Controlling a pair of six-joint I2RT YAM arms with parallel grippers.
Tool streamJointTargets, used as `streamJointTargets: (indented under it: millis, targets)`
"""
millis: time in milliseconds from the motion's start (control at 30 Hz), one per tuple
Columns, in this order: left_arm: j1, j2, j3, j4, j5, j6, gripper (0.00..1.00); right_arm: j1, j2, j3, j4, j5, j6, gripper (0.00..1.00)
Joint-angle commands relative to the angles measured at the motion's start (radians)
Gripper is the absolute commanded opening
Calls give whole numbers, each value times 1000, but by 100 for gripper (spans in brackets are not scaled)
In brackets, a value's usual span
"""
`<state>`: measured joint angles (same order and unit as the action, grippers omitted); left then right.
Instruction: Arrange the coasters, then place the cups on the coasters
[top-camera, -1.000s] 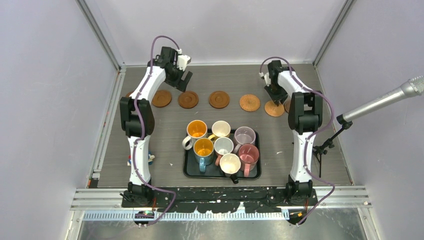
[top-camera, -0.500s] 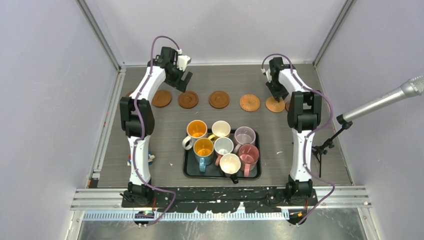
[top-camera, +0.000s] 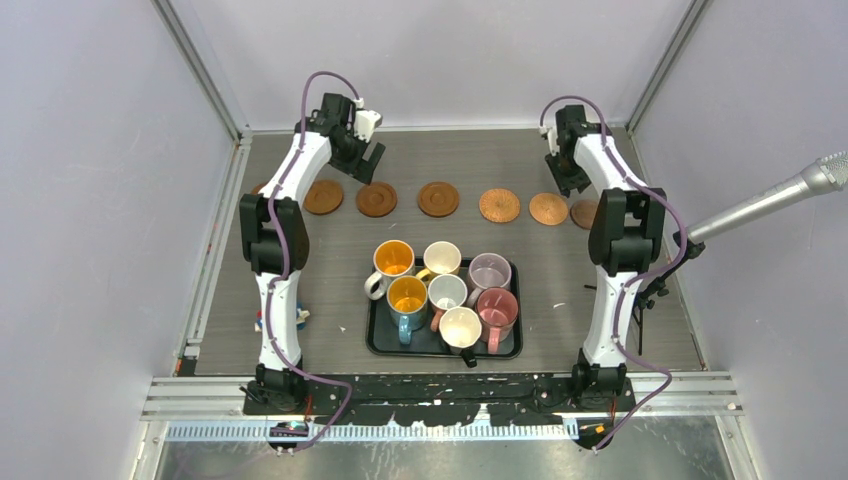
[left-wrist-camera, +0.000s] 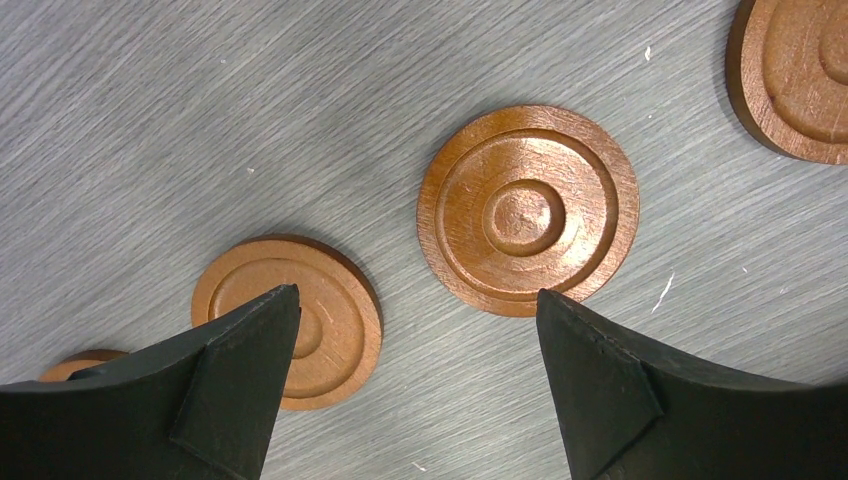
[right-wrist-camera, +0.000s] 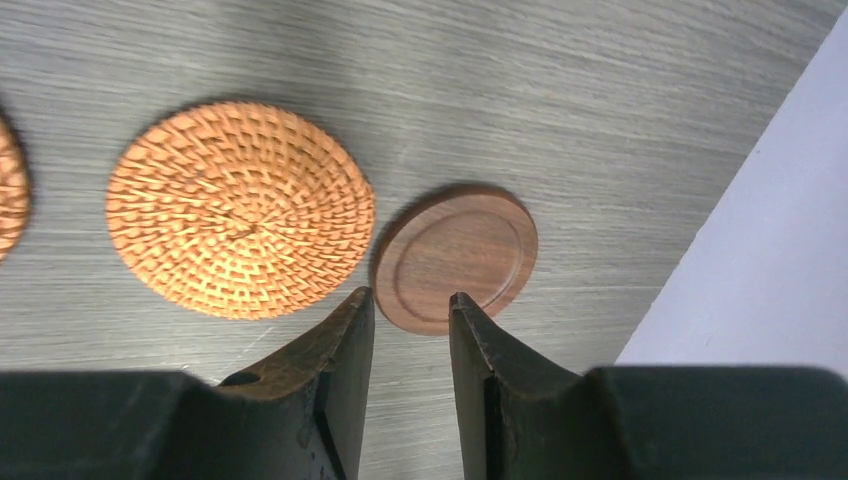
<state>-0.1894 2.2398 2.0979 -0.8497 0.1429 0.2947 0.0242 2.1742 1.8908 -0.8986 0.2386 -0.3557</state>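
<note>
**Seven coasters lying in a row, seven cups crowding the tray**

Seven coasters (top-camera: 438, 199) are lying flat in a line across the upper half of the top view. The leftmost coaster (top-camera: 262, 187) is mostly hiding behind the left arm. Below the row, at the centre of the frame, the cups (top-camera: 447, 291) are standing upright and packed together on a black tray (top-camera: 385, 340). Neither wrist camera is showing the cups or the tray.

The wrist views are giving surface detail that the overhead picture is blurring. In the left wrist view, a ringed coaster (left-wrist-camera: 527, 210) is showing glossy concentric grooves at centre frame. A second ringed one (left-wrist-camera: 330, 310) at lower left is partly covered by a fingertip. The left gripper (left-wrist-camera: 415, 293) is hovering above them with its jaws spread wide and nothing between them. From above, that gripper (top-camera: 368, 163) is sitting over the left end of the row.

In the right wrist view, a woven coaster (right-wrist-camera: 240, 208) is lying just beside a plain wooden coaster (right-wrist-camera: 455, 258), close to the pale wall at the right edge. The right gripper (right-wrist-camera: 408, 295) is hanging over the near rim of the wooden disc. Its jaws are parted by a narrow gap and are gripping nothing. In the top view this gripper (top-camera: 570, 183) is sitting at the upper right, and a microphone (top-camera: 790, 195) is reaching in from the right edge.
</note>
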Motion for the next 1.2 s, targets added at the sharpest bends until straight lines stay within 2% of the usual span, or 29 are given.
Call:
streamJointTargets:
  millis: [0,167,467,600,800,1167]
  targets:
    - [5,-32,40,-5,21,-6,90,-43,-22,-35,9,50,-4,38]
    - [6,-36,39,-10,15,3,90,-52,2,-48,8,38,-4,37]
    - [5,-66,-15,9,4,-1,90,-52,-13,-110,-34,-11,6,51]
    - [6,-68,-20,9,4,-7,90,-53,-9,-133,-35,-21,4,55]
    - [5,-68,-16,5,0,-5,90,-68,40,-115,-2,38,-22,48]
    - [7,-57,1,-12,-3,0,90,-122,163,70,27,46,-82,41]
